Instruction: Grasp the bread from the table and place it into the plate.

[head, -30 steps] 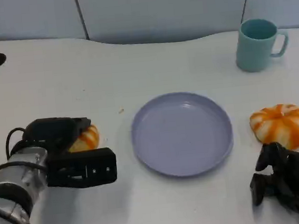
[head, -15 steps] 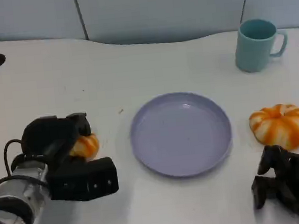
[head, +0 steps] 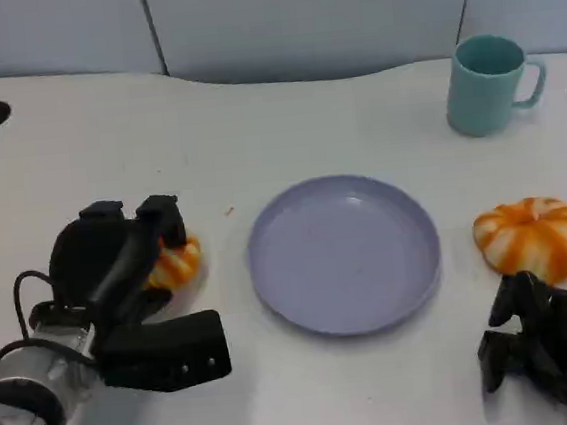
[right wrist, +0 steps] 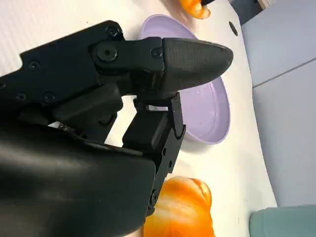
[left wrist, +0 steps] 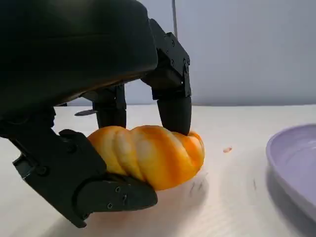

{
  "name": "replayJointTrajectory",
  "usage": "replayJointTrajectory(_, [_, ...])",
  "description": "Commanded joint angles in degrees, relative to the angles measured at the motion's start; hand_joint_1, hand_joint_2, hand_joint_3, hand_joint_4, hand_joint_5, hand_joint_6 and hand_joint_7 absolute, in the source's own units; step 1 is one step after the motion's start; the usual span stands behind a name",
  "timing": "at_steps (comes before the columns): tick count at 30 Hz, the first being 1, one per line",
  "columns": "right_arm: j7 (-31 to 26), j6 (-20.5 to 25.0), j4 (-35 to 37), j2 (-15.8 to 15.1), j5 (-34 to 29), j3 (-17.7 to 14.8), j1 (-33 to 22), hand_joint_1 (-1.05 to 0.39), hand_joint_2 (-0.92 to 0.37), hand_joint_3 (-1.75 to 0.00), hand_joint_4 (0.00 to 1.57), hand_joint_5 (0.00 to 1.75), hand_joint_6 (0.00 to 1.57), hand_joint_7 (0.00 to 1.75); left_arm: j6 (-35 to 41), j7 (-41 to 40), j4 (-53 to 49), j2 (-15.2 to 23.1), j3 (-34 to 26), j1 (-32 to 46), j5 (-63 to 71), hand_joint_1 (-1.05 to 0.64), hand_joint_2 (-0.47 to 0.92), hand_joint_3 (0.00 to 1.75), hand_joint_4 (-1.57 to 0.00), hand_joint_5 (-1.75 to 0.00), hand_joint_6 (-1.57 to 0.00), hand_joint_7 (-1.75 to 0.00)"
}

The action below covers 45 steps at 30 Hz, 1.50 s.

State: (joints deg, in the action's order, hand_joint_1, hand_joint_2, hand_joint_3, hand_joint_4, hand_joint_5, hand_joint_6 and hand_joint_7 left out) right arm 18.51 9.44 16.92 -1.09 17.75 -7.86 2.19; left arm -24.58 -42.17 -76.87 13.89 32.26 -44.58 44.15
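The left hand (head: 117, 254) is gripping one of two breads (head: 173, 264) beside one plate (head: 344, 253) lying bare, the right hand (head: 547, 343) curling shut.

Your inventory: desk (head: 285, 122), smooth matt white; plate (head: 344, 253), smooth lavender with a soft sheen, plastic-looking; bread (left wrist: 150, 155), glossy orange-and-cream ridged crust; mug (head: 490, 83), matt teal; left hand (head: 118, 264), matt black plastic fingers (left wrist: 174, 106); forearm (head: 25, 393), brushed silver metal.
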Motion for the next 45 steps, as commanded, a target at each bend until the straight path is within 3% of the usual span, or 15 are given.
replayJointTrajectory(1, [-0.3,2.8,0.5,-1.3,0.5,-0.9,-1.1,-0.42,-0.92,-0.5,1.17,1.51,1.06,1.42,-5.3,-2.4,1.9,-1.7,-4.7,-2.3,-4.8,-0.13,0.45,1.04,-0.79,-1.75,-0.6,-1.75])
replayJointTrajectory(9, [0.7,3.6,1.0,-2.3,1.0,-1.1,-0.8,-0.42,-0.92,-0.52,1.18,1.5,1.07,1.42,-11.4,5.4,3.1,-5.6,-10.9,-3.3,-12.3,-0.1,0.43,1.14,-0.81,-1.75,-0.66,-1.75])
replayJointTrajectory(10, [0.7,3.7,1.1,-2.3,1.1,-1.2,-0.7,-0.42,-0.92,-0.52,1.18,1.5,1.07,1.42,-13.2,9.1,3.5,-6.4,-12.2,-3.7,-14.3,-0.09,0.43,1.14,-0.81,-1.75,-0.66,-1.75])
replayJointTrajectory(12, [0.9,3.5,1.4,-2.3,1.3,-1.3,-0.6,-0.42,-0.92,-0.51,1.19,1.49,1.09,1.4,-16.6,18.8,4.2,-8.4,-15.1,-5.1,-19.2,-0.06,0.33,1.35,-0.84,-1.75,-0.7,-1.75])
replayJointTrajectory(14, [0.6,4.0,1.4,-2.3,1.3,-1.3,-0.5,-0.42,-0.92,-0.51,1.2,1.48,1.1,1.39,-18.4,23.4,4.6,-9.1,-15.8,-6.1,-20.7,-0.06,0.3,1.4,-0.86,-1.75,-0.71,-1.75])
replayJointTrajectory(18, [0.7,4.4,1.4,-2.2,1.5,-1.1,-0.3,-0.42,-0.92,-0.5,1.2,1.47,1.11,1.36,-21.1,27.1,5.4,-9.2,-12.9,-8.5,-17.3,-0.17,0.32,1.39,-0.86,-1.75,-0.71,-1.75])
replayJointTrajectory(30, [-0.5,4.9,-0.5,-1.5,1.4,0.0,-1.2,-0.42,-0.92,-0.51,1.2,1.47,1.09,1.38,-19.9,29.9,4.0,-9.7,-4.9,-12.4,-8.5,-0.3,0.42,1.28,-0.91,-1.75,-0.78,-1.74])
replayJointTrajectory(40, [-0.9,3.9,-0.9,-0.8,1.0,0.6,-1.8,-0.43,-0.92,-0.49,1.19,1.45,1.11,1.33,-16.1,33.2,2.7,-10.9,-3.6,-13.2,-7.7,-0.3,0.46,1.24,-0.89,-1.75,-0.72,-1.75])
replayJointTrajectory(42, [-0.7,3.2,-0.5,-0.8,0.8,0.7,-1.7,-0.43,-0.92,-0.51,1.19,1.45,1.1,1.32,-15.8,35.3,2.6,-11.0,-4.0,-13.3,-8.3,-0.28,0.49,1.17,-0.85,-1.65,-0.85,-1.32])
replayJointTrajectory(44, [-0.5,2.9,-0.1,-0.8,0.9,0.7,-1.6,-0.44,-0.92,-0.5,1.19,1.44,1.11,1.32,-15.7,37.0,2.6,-11.0,-4.5,-13.2,-8.9,-0.28,0.56,0.97,-0.83,-1.41,-0.97,-0.8])
replayJointTrajectory(45, [-0.5,2.9,0.0,-0.8,1.0,0.7,-1.5,-0.45,-0.92,-0.5,1.19,1.44,1.11,1.32,-15.6,38.8,2.5,-11.1,-5.1,-12.9,-9.7,-0.28,0.58,0.92,-0.83,-1.37,-1.0,-0.7])
